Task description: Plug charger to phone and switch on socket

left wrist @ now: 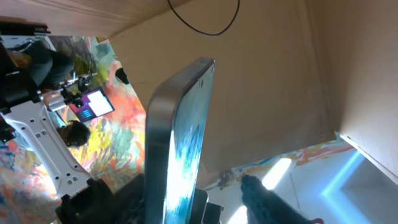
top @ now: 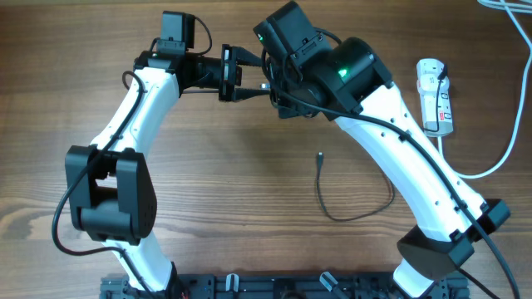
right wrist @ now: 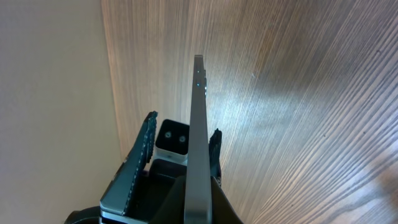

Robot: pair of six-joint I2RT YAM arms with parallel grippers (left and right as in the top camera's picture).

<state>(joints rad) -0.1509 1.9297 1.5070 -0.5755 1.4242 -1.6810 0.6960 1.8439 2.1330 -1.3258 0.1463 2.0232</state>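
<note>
While the socket (top: 434, 95) is laid by the table's (top: 249, 166) right edge, the phone (right wrist: 199, 124) is pinched edge-on by the right gripper (right wrist: 199, 190) above the table's middle, with the left gripper's (right wrist: 181, 134) jaws parted around it. The charger (top: 349, 218) is looped loose mid-table.

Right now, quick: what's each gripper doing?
Left gripper: open, fingers either side of the phone, one finger clear of it.
Right gripper: shut on the phone.
</note>
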